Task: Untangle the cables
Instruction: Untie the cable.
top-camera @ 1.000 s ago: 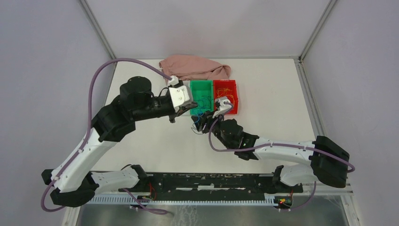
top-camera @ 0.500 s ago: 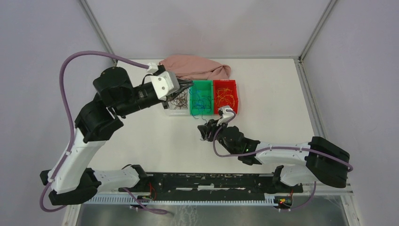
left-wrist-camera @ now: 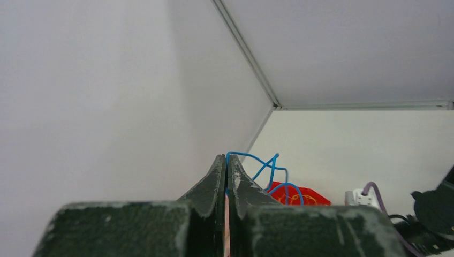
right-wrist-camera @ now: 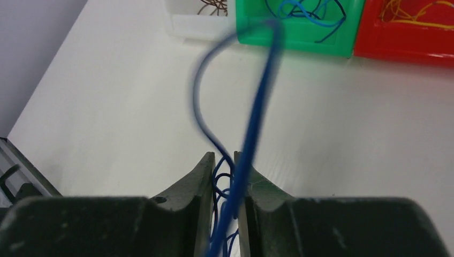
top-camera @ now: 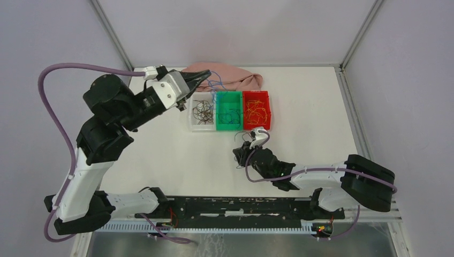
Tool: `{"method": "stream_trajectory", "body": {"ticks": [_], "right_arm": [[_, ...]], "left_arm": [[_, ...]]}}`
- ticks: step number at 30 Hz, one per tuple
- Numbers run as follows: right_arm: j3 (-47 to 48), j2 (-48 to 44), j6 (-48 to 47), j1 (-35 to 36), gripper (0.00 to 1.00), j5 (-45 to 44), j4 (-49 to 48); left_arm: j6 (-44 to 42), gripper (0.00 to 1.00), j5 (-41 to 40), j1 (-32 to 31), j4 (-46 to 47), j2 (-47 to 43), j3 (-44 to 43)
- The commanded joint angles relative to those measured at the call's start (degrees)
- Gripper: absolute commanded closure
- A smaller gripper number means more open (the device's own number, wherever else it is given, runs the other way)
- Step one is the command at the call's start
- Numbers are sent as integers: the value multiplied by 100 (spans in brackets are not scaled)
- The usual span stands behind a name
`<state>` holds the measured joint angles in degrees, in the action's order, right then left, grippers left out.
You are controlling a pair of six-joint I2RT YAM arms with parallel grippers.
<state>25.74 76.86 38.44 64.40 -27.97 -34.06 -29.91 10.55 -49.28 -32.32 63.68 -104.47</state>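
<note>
Light blue wire (left-wrist-camera: 266, 169) pinched by closed left claw (top-camera: 205, 78) at upper centre, dark blue wire (right-wrist-camera: 262, 96) between fingers of right claw (right-wrist-camera: 225, 156), grip unclear

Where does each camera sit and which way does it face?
Top external: above and behind the bases, looking down at the table; left arm and right arm show.
Left wrist: on the left gripper, looking across the table; shut fingers pinch a light blue cable.
Right wrist: on the right gripper, facing the green bin; a dark blue cable runs between its fingers.
Shared: all three show the red bin.
</note>
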Motion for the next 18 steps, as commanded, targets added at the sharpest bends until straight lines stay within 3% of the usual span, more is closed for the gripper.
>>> {"method": "stream_trajectory", "body": {"ticks": [1, 6, 12, 18], "right_arm": [[-185, 159, 208, 23, 77, -148, -276], [-315, 350, 303, 21, 85, -265, -318], [-284, 185, 238, 22, 76, -152, -256], [-13, -588, -74, 20, 69, -38, 700]], "left_arm": [[-641, 97, -467, -20, 1004, -54, -312], [-1039, 97, -1029, -18, 1769, -39, -335], [-977, 97, -986, -18, 1359, -53, -85], [-401, 97, -1201, -20, 1241, -290, 1465]]}}
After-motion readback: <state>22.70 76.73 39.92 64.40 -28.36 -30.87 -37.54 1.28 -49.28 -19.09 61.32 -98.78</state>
